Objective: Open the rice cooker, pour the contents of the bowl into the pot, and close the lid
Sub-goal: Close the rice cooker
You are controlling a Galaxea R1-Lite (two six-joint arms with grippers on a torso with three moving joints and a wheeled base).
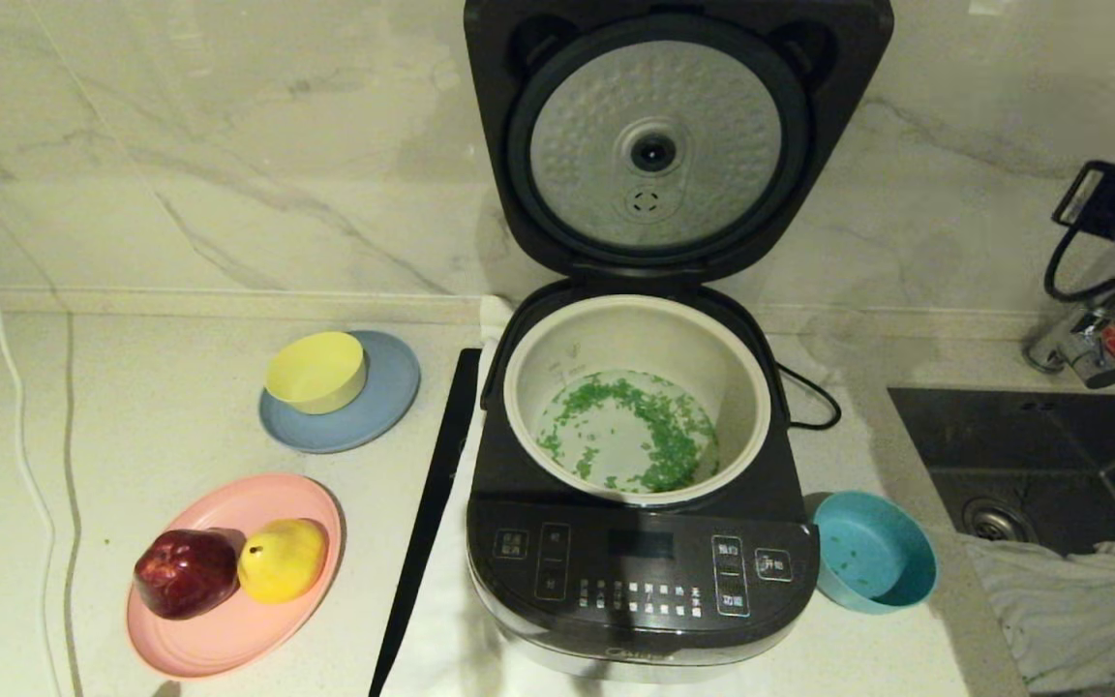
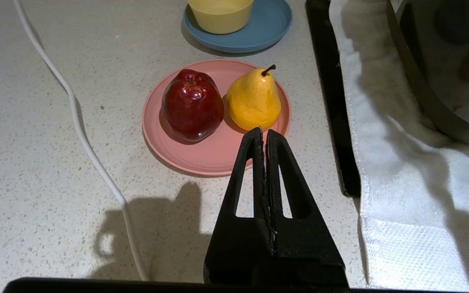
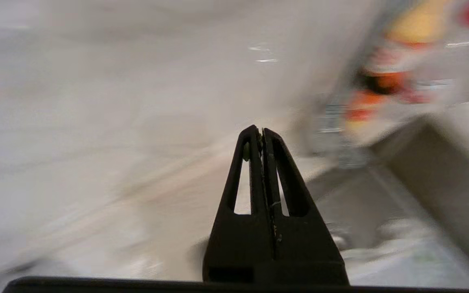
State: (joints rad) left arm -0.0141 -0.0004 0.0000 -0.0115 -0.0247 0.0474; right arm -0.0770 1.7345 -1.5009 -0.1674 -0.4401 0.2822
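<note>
Now, from the left of the head frame: the left claw point(image 2: 264, 134) hangs clenched on nothing, out of view on the near side of the pink plate point(image 2: 202, 156) that carries a red apple point(image 2: 191, 103) and a yellow pear point(image 2: 254, 99), with the yellow bowl point(image 1: 316, 370) on a blue plate point(image 1: 378, 411) further up the frame. It looks parked.

At centre the rice cooker point(image 1: 640, 566) stands on a white cloth point(image 2: 389, 162), its lid point(image 1: 674, 136) tipped fully up against the marble wall. The pot point(image 1: 637, 334) sits inside it, and the contents point(image 1: 659, 436) lie scattered across its bottom. Just right of the cooker's front corner the bowl point(image 1: 875, 563) rests upright on the counter point(image 1: 151, 426), all but empty, with a few green bits clinging inside.

At right, the right claw point(image 3: 262, 131) is clenched empty too, up near the tap by the sink point(image 1: 1051, 465); its view is smeared, so it seems to be moving.

Closing looks to be what remains. The arm swinging in from the right could clip the bowl, and a push landing off-centre on the lid might skid the cooker on its cloth or leave the latch uncaught.
</note>
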